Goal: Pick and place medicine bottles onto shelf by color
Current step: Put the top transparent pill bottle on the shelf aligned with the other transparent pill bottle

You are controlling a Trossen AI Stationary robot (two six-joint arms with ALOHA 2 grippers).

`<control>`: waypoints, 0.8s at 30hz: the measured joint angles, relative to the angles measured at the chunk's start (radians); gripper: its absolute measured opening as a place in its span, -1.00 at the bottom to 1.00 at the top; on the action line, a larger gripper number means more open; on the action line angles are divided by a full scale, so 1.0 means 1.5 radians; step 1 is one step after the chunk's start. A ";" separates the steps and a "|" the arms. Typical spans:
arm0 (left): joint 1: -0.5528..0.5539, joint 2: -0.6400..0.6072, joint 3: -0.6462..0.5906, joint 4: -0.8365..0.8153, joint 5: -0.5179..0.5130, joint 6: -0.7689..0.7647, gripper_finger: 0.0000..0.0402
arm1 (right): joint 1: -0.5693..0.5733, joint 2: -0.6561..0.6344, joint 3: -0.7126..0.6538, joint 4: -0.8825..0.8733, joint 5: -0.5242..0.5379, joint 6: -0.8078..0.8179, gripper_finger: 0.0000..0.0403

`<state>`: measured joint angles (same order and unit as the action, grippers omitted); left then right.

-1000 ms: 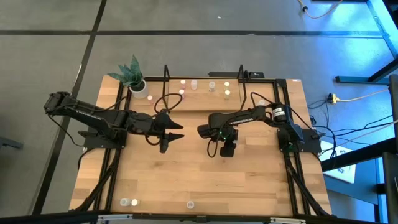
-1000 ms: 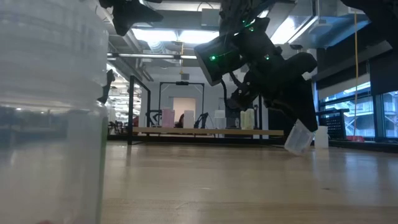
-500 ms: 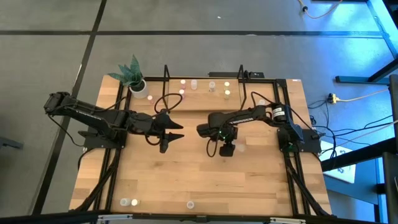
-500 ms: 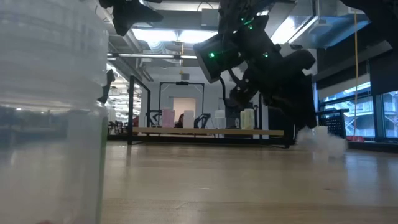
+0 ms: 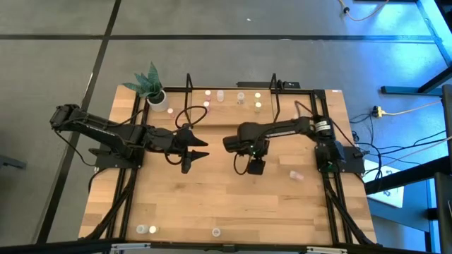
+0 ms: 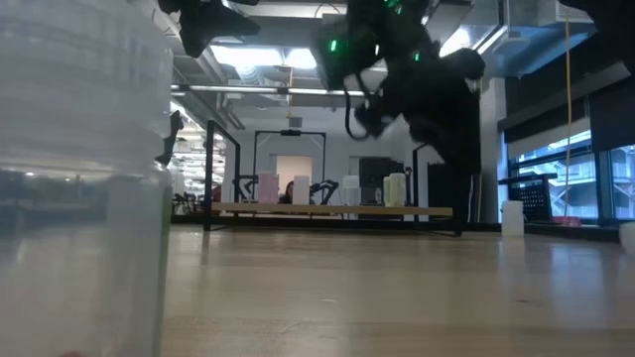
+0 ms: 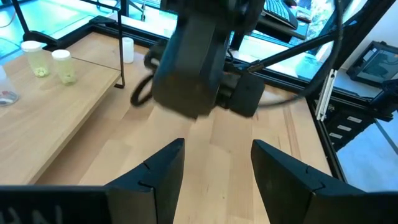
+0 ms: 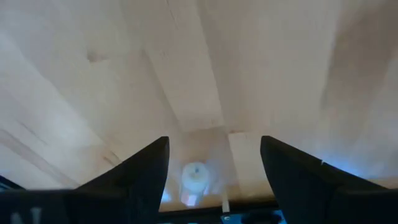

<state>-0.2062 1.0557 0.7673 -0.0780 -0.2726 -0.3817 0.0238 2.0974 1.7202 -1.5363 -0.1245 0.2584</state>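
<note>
Right gripper (image 5: 255, 166): over the middle of the table (image 5: 212, 204), raised clear of the wood in the low view, its 2 fingers (image 8: 140, 174) spread apart with nothing between them. Loose bottle (image 5: 296, 175): lying on the tabletop to the right of the right gripper, well apart from it, near the right arm's base; the right wrist view shows a small white bottle (image 8: 194, 180) on the bare wood between and beyond the fingers, touched by neither. Left gripper (image 5: 195, 149): held over the table left of centre, facing the right gripper, 2 fingers (image 7: 158, 171) parted and empty. Shelf (image 5: 233, 113): light board with black rod frame at the far edge of the table, between the 2 arms. Medicine bottles on shelf: about 6 standing along the far side, including 1 (image 5: 221, 94) near the middle and 1 (image 5: 258, 106) toward the right end; the left wrist view shows 2 yellow-green ones (image 7: 40, 59) side by side on the board. Bottles at near edge: 2 close together (image 5: 147, 229) at the left and 1 alone (image 5: 216, 231) near the middle. Potted plant (image 5: 152, 88): white pot with green leaves at the shelf's left end.
</note>
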 joint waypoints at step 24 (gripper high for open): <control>0.000 0.000 0.000 0.002 0.000 -0.001 -0.10 | 0.050 -0.287 -0.251 0.063 0.017 0.205 0.23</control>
<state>-0.2062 1.0557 0.7673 -0.0746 -0.2726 -0.3825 0.0992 1.6666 1.3435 -1.4424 -0.0985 0.5662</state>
